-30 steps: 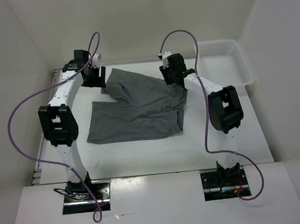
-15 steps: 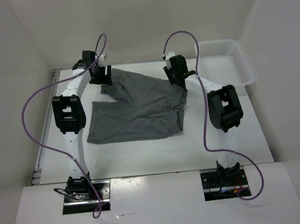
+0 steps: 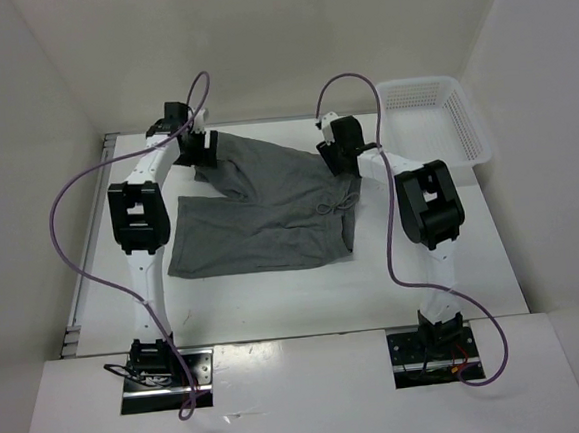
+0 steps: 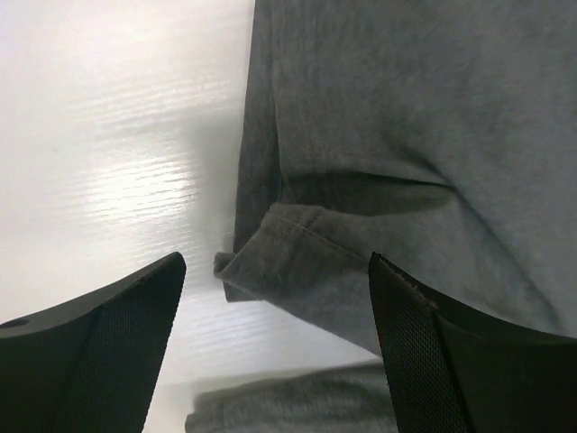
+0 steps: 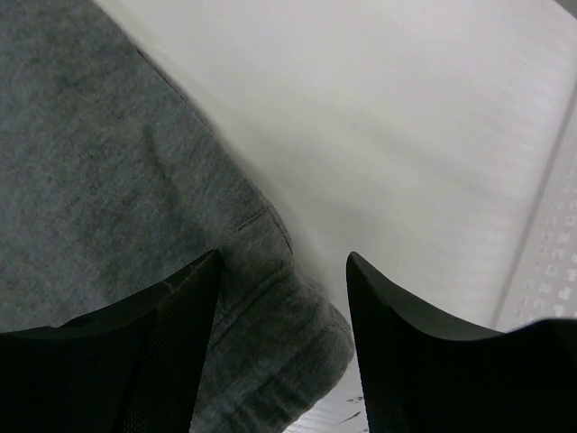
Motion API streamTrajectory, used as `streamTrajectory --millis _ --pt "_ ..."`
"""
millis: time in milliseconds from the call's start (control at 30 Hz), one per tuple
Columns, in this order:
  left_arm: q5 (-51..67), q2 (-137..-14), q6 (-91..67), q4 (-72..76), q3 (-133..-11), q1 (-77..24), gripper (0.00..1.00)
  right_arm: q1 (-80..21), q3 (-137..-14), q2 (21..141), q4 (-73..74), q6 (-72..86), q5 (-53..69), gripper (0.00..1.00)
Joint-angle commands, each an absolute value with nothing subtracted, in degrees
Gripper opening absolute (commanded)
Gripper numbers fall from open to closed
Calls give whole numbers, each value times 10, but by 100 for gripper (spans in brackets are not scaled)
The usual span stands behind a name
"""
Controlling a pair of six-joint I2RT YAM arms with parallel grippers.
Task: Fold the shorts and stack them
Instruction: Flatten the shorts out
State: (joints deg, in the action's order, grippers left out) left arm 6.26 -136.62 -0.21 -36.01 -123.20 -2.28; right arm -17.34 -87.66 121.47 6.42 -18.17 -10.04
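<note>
We see the grey shorts (image 3: 269,208) spread on the white table (image 3: 276,298) between the two arms, waistband toward the right, legs toward the left, the farther leg rumpled and angled toward the far-left corner. The left gripper (image 4: 275,263) hangs with fingers spread wide over that leg's hem corner, gripping nothing. The right gripper (image 5: 283,260), likewise parted, is poised over the waistband's far corner. A white mesh basket (image 3: 428,84) sits at the table's far right, apart from the cloth.
</note>
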Motion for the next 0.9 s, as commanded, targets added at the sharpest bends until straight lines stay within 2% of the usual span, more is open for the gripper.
streamTrajectory --millis 0,33,167,200,267,300,333,367,400,533,567,600,667,733,800,867 --pt "38 -1395 0 -359 -1245 -31 89 -163 -854 1215 40 -196 -103 63" --pt "38 -1403 0 -359 -1245 -31 88 -163 -849 1215 40 -204 -103 63" --pt "32 -1410 0 -359 -1223 -42 72 -163 -829 1209 40 -209 -103 63" --pt "32 -1399 0 -359 -1212 -42 61 -163 -829 1204 40 -214 -103 63" --pt "25 -1384 0 -359 -1187 -42 44 -163 -822 1204 40 -227 -103 63" --pt "25 -1360 0 -359 -1147 -42 31 -163 -816 1199 34 -227 -108 58" --pt "12 -1345 0 -342 -1122 -42 27 -163 -816 1199 34 -227 -108 54" --pt "5 -1330 0 -335 -1096 -42 24 -163 -810 1199 34 -227 -108 47" --pt "-1 -1304 0 -335 -1051 -42 22 -163 -805 1199 34 -232 -108 34" --pt "-42 -1246 0 -340 -959 -42 19 -163 -805 1187 40 -238 -96 11" --pt "-52 -1229 0 -340 -944 -42 23 -163 -805 1187 40 -247 -96 8" --pt "-61 -1222 0 -340 -933 -42 34 -163 -810 1180 40 -257 -88 6" --pt "-71 -1207 0 -340 -926 -42 66 -169 -823 1175 45 -263 -82 3" --pt "-64 -1195 0 -333 -942 -42 87 -191 -830 1162 50 -286 -70 2" --pt "-37 -1190 0 -326 -999 -42 94 -207 -830 1154 57 -303 -62 2" --pt "-21 -1215 0 -326 -1061 -37 97 -219 -836 1149 71 -303 -37 2"
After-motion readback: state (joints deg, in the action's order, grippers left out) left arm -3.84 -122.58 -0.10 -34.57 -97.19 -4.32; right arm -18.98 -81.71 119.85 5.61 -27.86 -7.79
